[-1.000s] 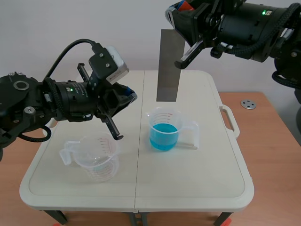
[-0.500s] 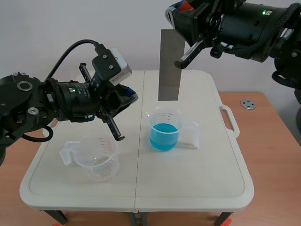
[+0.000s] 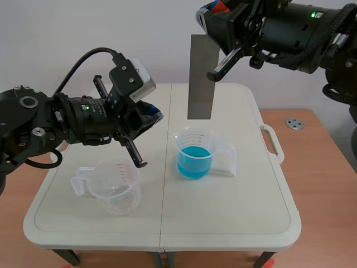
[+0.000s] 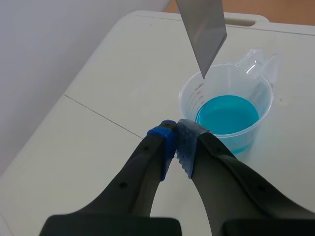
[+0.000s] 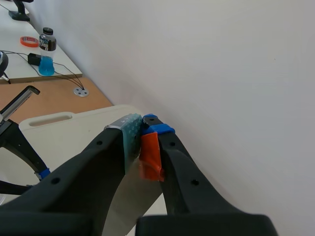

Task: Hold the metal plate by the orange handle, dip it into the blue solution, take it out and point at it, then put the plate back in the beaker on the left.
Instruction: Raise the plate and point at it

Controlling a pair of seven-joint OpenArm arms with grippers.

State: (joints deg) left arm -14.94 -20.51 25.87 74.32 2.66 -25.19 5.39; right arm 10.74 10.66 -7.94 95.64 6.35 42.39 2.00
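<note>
Plate hangs from right tool, above blue-filled beaker.

Red scale marks on the blue-solution beaker and empty beaker, none legible.

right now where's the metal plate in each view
Scene view: metal plate hangs upright above the blue beaker.
Left wrist view: only its lower corner shows, just over that beaker's rim.
Right wrist view: orange handle clamped in the right gripper, plate running down below.
Shared landmark: the table's white top, visible in all three.
</note>
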